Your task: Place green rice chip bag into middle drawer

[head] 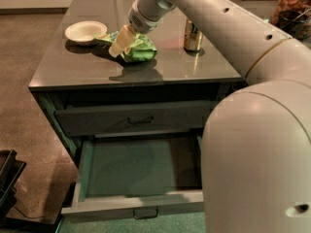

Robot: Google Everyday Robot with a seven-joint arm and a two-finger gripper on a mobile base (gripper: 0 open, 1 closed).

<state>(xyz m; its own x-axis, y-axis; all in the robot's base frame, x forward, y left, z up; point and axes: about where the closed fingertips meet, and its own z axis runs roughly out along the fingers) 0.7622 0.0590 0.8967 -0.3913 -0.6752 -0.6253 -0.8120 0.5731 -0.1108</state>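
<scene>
The green rice chip bag lies crumpled on the grey cabinet top, just right of a white bowl. My gripper points down and to the left and hovers over the bag's left part, covering some of it. The middle drawer is pulled out below the cabinet front, with a green inside that holds nothing. Its small dark handle sits at the centre of its front. My arm's large white body hides the drawer's right end.
A white bowl stands left of the bag. A drink can stands to its right. A closed drawer sits above the open one. A jar is at the far right. A black object stands on the floor at left.
</scene>
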